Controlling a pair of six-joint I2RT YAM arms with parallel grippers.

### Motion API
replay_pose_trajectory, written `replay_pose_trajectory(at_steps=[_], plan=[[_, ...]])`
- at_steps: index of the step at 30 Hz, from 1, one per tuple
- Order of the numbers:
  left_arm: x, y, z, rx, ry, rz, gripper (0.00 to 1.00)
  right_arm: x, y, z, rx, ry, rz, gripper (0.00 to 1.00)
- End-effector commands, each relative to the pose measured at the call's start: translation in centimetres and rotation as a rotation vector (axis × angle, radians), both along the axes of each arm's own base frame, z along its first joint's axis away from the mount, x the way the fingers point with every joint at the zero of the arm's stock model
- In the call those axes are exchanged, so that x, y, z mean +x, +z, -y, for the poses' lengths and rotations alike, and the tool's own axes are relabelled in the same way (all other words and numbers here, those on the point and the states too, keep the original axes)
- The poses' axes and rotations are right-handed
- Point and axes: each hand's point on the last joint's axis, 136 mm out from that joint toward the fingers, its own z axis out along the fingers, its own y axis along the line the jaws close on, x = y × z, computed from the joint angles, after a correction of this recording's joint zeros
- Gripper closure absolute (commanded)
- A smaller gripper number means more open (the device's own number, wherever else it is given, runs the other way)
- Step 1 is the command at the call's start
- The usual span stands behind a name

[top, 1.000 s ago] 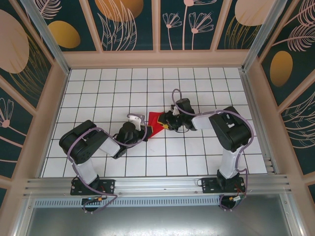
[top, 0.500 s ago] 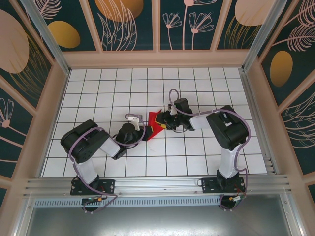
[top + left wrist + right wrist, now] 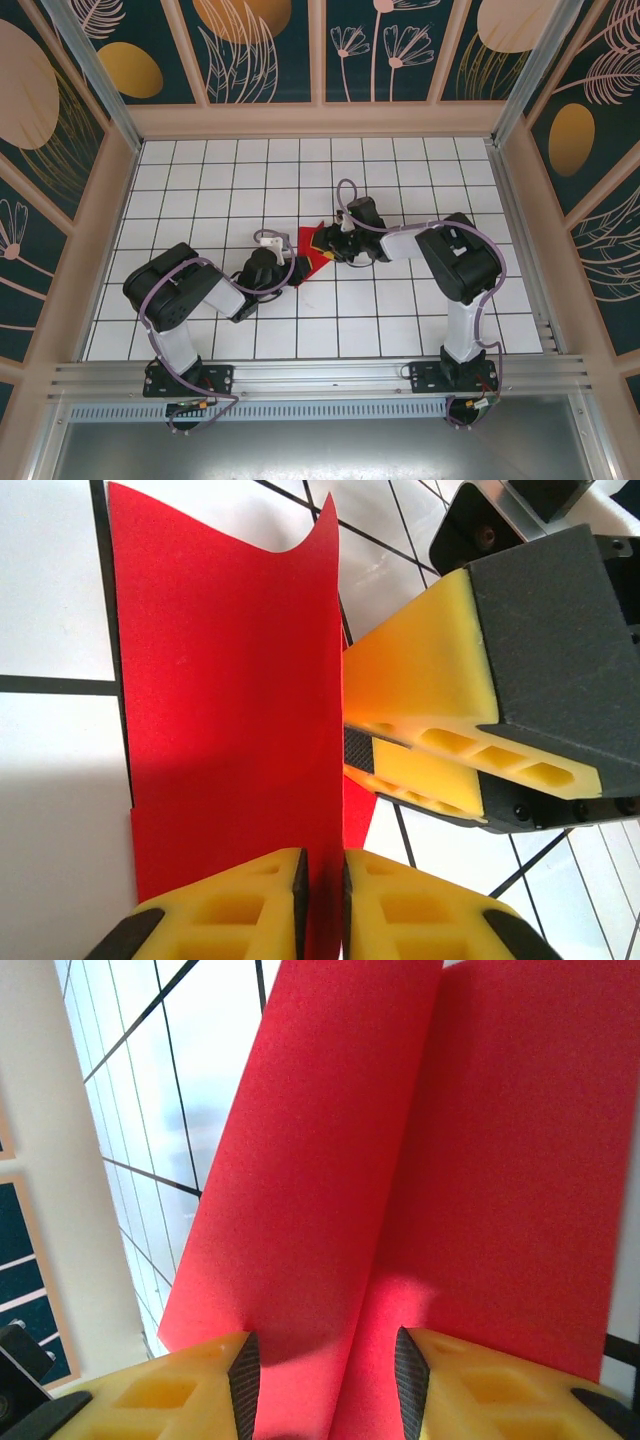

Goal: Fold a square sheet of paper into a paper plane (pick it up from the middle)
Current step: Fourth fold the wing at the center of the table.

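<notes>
One red paper (image 3: pixel 311 248), partly folded with a raised crease, is seen at the middle of one table (image 3: pixel 200 170). Two grippers are counted. The left gripper (image 3: pixel 322 900) is set at the paper's near-left edge, jaws barely apart around the crease; grip cannot be told. The right gripper (image 3: pixel 322 1370) is spread apart, straddling the paper's far-right side.

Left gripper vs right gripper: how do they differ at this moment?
The left gripper has its jaws almost together astride the red paper; the right gripper has its jaws clearly wider apart. In the top view the left gripper reaches the paper from the left, the right gripper from the right. Both have yellow fingers with paper between them.
</notes>
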Motion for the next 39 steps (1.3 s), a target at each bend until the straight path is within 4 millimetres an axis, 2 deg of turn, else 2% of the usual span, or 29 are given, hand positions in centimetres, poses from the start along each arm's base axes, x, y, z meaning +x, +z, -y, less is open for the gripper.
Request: replay_pose_trajectory(at_steps=[1, 6, 12, 25, 27, 30, 31, 33, 39], plan=[[0.1, -0.4, 0.0, -0.001, 0.017, -0.019, 0.76, -1.2, -4.2, 1.5, -0.139, -0.014, -0.068, 0.56], [0.5, -0.1, -0.1, 0.024, 0.021, -0.002, 0.68, -1.5, -4.8, 1.8, -0.161, -0.021, -0.085, 0.57], [0.7, -0.4, -0.1, 0.069, 0.013, 0.009, 0.67, -1.5, -5.3, 1.9, -0.180, -0.033, -0.110, 0.55], [1.0, 0.0, 0.0, 0.066, 0.009, 0.010, 0.87, -2.3, -7.2, 3.3, -0.281, -0.068, -0.178, 0.53], [1.0, 0.5, -0.1, 0.055, 0.013, 0.013, 0.83, -2.5, -7.6, 3.6, -0.302, -0.073, -0.191, 0.53], [0.8, 1.4, -0.4, 0.032, 0.019, 0.020, 0.70, -2.6, -8.2, 4.0, -0.339, -0.081, -0.205, 0.53], [0.9, 2.5, -0.5, 0.014, 0.024, 0.038, 0.67, -2.7, -8.4, 4.1, -0.349, -0.083, -0.211, 0.53], [0.7, 3.2, -0.9, 0.012, 0.036, 0.037, 0.61, -2.8, -8.6, 4.3, -0.369, -0.089, -0.221, 0.53], [0.6, 4.0, -3.0, 0.029, 0.127, 0.005, 0.52, -3.0, -9.5, 4.9, -0.434, -0.103, -0.253, 0.50]])
